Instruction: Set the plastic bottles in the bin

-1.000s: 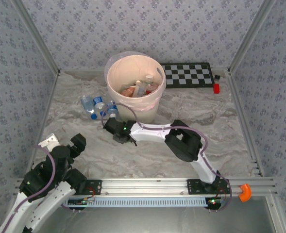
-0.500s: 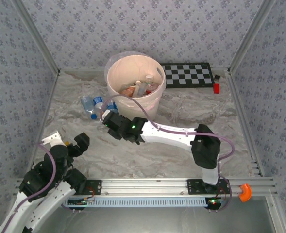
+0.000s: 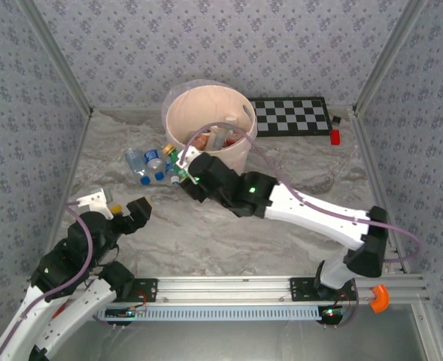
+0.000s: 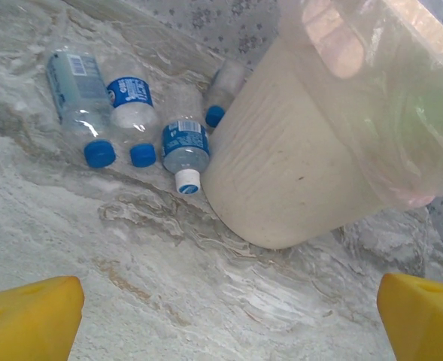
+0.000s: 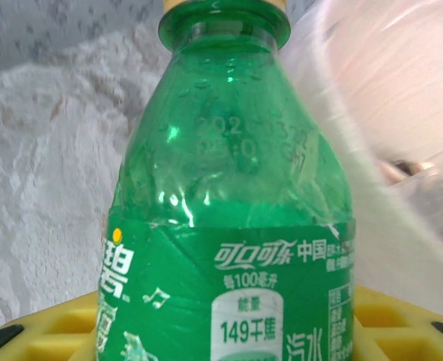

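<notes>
My right gripper point(image 3: 178, 161) is shut on a green bottle point(image 3: 171, 154) with a yellow cap, held up beside the left wall of the peach-cream bin point(image 3: 177, 126). In the right wrist view the green bottle point(image 5: 229, 218) stands upright between my yellow fingers point(image 5: 52, 323), with the bin's lined rim point(image 5: 402, 83) just to its right. Three clear blue-labelled bottles point(image 3: 147, 163) lie on the floor left of the bin; the left wrist view shows these bottles point(image 4: 131, 105) and one more point(image 4: 225, 81) against the bin wall point(image 4: 304, 165). Several bottles point(image 3: 219, 138) lie inside the bin. My left gripper point(image 3: 119, 210) is open and empty.
A black-and-white checkerboard point(image 3: 290, 115) lies behind the bin on the right, with a small red block point(image 3: 335, 136) beside it. Patterned walls close in the left, back and right. The right arm point(image 3: 304, 207) stretches diagonally across the marbled floor.
The right arm has stretched out and lifted the green bottle from the floor up beside the bin's left rim. The left gripper has moved forward toward the bottles.
</notes>
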